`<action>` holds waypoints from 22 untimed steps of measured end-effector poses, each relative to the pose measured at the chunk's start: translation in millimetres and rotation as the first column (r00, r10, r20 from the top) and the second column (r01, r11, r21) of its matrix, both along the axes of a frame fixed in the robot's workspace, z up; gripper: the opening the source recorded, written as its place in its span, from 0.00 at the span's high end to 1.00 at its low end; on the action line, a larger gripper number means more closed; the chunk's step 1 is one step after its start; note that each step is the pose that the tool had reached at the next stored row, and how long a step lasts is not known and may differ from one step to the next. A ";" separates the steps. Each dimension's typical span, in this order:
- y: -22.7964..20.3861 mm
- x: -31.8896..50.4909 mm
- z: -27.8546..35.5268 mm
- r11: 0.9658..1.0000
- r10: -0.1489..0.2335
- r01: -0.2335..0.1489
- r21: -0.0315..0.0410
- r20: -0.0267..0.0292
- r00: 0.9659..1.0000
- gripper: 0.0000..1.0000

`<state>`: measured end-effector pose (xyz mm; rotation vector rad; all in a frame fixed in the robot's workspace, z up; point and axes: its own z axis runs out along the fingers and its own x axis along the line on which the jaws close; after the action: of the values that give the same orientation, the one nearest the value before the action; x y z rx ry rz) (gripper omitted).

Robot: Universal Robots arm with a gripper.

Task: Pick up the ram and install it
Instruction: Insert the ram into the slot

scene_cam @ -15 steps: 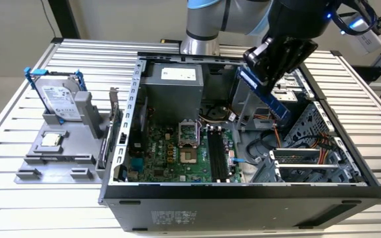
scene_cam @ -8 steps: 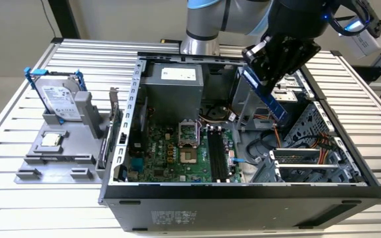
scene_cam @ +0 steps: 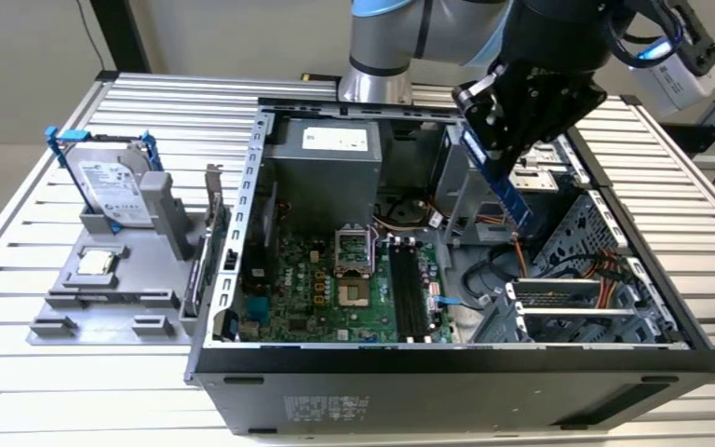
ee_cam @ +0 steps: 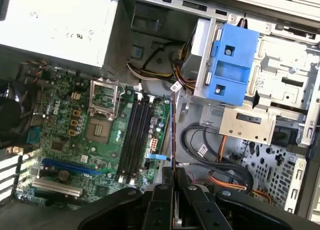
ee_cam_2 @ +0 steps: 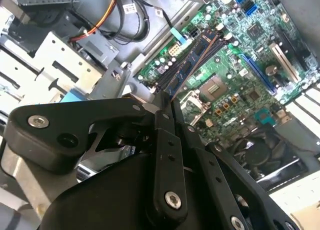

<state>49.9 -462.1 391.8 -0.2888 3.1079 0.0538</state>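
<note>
Arm (scene_cam: 385,47) angled down from above, hand (scene_cam: 497,147) pointing downward, fingers (ee_cam: 161,205) pinched together

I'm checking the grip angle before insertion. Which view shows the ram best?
The exterior view: the ram shows its long flat face, tilted above the open case. The first wrist view catches it edge-on, a thin line; the second shows its flat face at a slant, running from the pincer toward the motherboard.

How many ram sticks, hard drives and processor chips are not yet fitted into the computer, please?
Ram: 1, held in the tool
Hard drive: 1, upright on the grey stand
Processor chip: 1, flat on the same stand
Total: 3
</note>
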 end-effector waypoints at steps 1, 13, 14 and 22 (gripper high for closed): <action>0.0 0.0 0.0 1.000 -0.014 0.014 0.000 0.000 1.000 1.00; 0.0 0.0 0.0 0.995 -0.103 0.103 0.000 0.000 0.995 1.00; 0.0 0.0 0.0 0.995 -0.105 0.105 0.000 0.000 0.995 1.00; 0.0 0.0 -3.4 0.994 -0.106 0.106 0.000 0.000 0.994 1.00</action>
<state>49.9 -462.1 388.4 -0.1226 3.1170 0.0521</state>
